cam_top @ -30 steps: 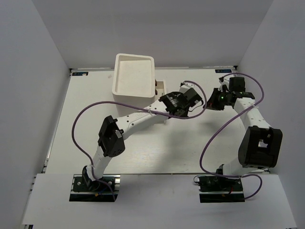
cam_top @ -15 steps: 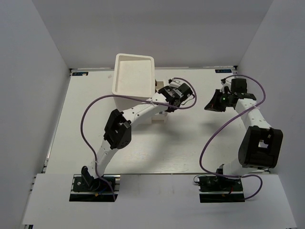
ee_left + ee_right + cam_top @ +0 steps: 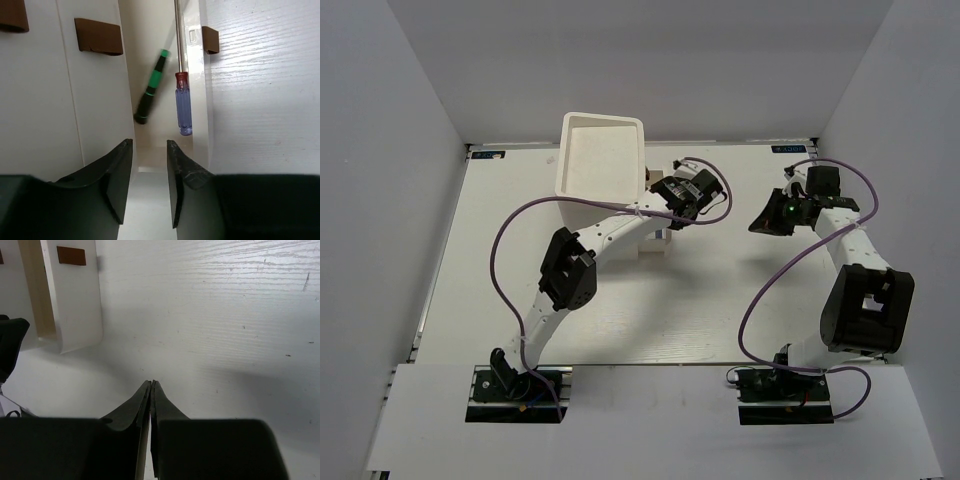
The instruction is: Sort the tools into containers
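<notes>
In the left wrist view a white drawer [image 3: 150, 60] stands pulled out, with a thin dark-green screwdriver [image 3: 151, 89] and a blue-handled screwdriver [image 3: 183, 105] lying inside. My left gripper [image 3: 149, 143] is open and empty just in front of that drawer. Shut drawers with brown knobs [image 3: 98, 37] sit beside it. In the top view the left gripper [image 3: 667, 193] hovers at the drawers [image 3: 656, 243] on the right side of the tall white box [image 3: 603, 152]. My right gripper [image 3: 761, 222] is shut and empty over bare table [image 3: 151, 383]. Pliers and stubby screwdrivers are out of view.
The right wrist view shows a pulled-out drawer [image 3: 75, 300] with a brown knob [image 3: 71, 255] at the upper left, and white tabletop [image 3: 225, 315] ahead. White walls enclose the table [image 3: 520, 260]. Purple cables loop off both arms.
My left gripper has shifted left and back at the drawers beside the box. My right gripper has shifted slightly to the right.
</notes>
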Robot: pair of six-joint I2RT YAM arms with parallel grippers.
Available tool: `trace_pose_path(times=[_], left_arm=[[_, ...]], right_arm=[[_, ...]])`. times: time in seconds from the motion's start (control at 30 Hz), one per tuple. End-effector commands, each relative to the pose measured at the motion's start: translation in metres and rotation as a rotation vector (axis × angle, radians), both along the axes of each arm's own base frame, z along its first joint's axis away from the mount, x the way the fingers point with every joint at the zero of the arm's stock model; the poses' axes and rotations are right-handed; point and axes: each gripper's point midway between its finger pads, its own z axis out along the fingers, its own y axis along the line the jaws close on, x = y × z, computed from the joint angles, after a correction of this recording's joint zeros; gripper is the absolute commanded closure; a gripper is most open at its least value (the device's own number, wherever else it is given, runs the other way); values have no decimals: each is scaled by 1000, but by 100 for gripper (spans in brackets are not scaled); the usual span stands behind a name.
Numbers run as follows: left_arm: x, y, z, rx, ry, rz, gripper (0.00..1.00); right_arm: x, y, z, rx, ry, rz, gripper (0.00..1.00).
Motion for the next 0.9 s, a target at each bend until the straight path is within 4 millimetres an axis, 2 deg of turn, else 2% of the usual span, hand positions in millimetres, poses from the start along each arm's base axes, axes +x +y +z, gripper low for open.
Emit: trace_pose_path(times=[0.0,0.03,0.07,0.1,0.13,0.17,0.2,0.23,0.27,0.3,0.33,0.37,0.4,0.43,0.47,0.5,0.53,0.57,0.6,0.63,0.67,0.7,0.73,0.77,0.8,0.83,0.87], left_arm=[[7,-1,38,-59,-78,5,57],[6,-2,37,-64,-72,1,71],[7,-3,46,-86,-88,1,89],[6,-5,47,-93,-85,-14,100],[4,-9,50,-119,-78,-38,100],[3,-23,75,-176,-122,-99,100],[-2,-32,89,-215,-142,-139,100],[-8,-38,93,-255,-127,-194,100],[-8,-43,114,-314,-169,-217,100],[-12,-31,152,-392,-221,-204,100],[-15,-21,162,-422,-226,-192,96],[-14,-10,181,-456,-263,-169,88],[-8,5,206,-479,-325,-148,78],[-12,26,238,-505,-389,-127,57],[-11,39,258,-528,-432,-103,47],[-5,59,275,-533,-477,-65,41],[-4,72,295,-547,-519,-56,36],[-9,90,317,-580,-564,-38,33],[-9,102,325,-586,-589,-15,31],[-5,124,331,-578,-622,36,31],[-5,139,335,-578,-641,75,34],[-10,164,334,-542,-669,144,67],[-11,189,324,-541,-658,251,87],[-13,208,316,-522,-654,320,100],[-11,225,294,-467,-632,372,100],[-16,254,289,-465,-640,451,100],[-17,268,279,-456,-631,489,100]], right_arm=[[4,2,12,17,-33,24,92],[4,3,12,17,-37,29,92],[4,3,11,18,-35,34,92],[4,4,12,22,-34,38,95],[6,5,13,26,-47,44,100],[6,6,13,27,-54,57,100],[7,9,13,28,-64,84,100],[8,21,15,92,-77,142,100],[10,25,17,109,-93,174,100],[10,32,17,123,-105,222,98],[10,43,10,190,-78,285,92],[15,47,15,197,-94,312,79],[16,52,6,214,-68,335,74],[14,63,4,200,-82,402,69],[24,66,0,190,-80,415,57],[26,70,-2,182,-86,432,53],[28,86,1,165,-116,487,53],[35,93,-4,139,-117,500,53],[39,93,-6,111,-116,489,58],[48,100,-1,98,-149,488,69],[55,100,-9,36,-138,453,85],[64,102,-9,16,-154,445,100],[71,105,-7,-1,-180,443,100],[73,112,-16,-31,-164,446,100],[84,117,-10,-39,-193,453,100],[86,127,-16,-44,-191,470,100],[86,136,-16,-34,-176,461,100]])
